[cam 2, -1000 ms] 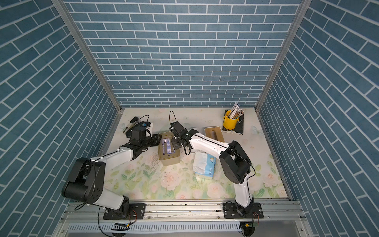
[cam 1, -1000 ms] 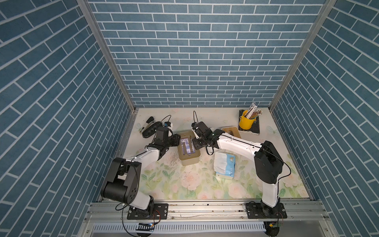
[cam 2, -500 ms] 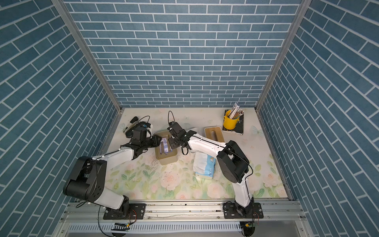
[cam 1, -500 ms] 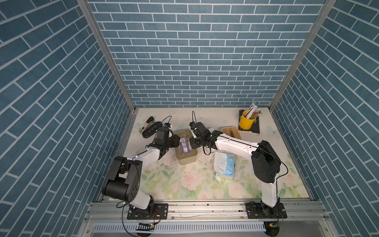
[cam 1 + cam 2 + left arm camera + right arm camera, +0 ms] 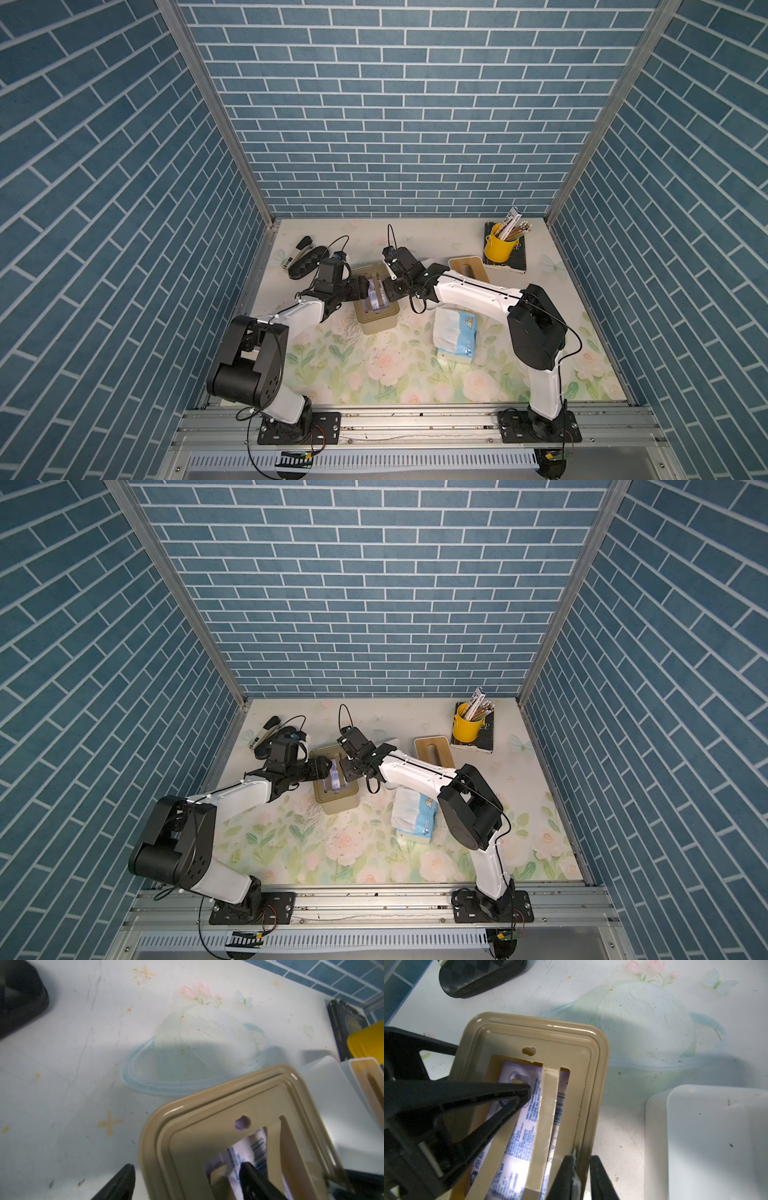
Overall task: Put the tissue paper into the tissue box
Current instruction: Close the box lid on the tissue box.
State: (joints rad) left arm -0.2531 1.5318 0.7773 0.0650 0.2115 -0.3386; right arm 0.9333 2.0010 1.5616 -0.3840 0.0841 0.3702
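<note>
The tan tissue box (image 5: 378, 322) (image 5: 338, 802) lies at the table's middle left, slotted panel up. Through the slots shows the tissue paper (image 5: 519, 1136) (image 5: 257, 1145), a white pack with blue print, inside the box. My left gripper (image 5: 365, 289) (image 5: 187, 1183) is open wide across the box's left wall. One of its fingers (image 5: 508, 1093) reaches into the opening onto the pack, the other stays outside. My right gripper (image 5: 392, 293) (image 5: 581, 1167) is shut on the box's right rim, one finger on each side.
A second blue-and-white tissue pack (image 5: 455, 334) lies right of the box. Behind it stands a white container with a wooden slotted lid (image 5: 467, 266). A yellow pencil cup (image 5: 498, 247) stands on a dark book at the back right. A stapler (image 5: 299, 251) and black case (image 5: 307, 262) lie back left.
My left gripper has opened wide over the box's left wall. The box and my right arm have shifted slightly left. The right gripper keeps its hold on the rim.
</note>
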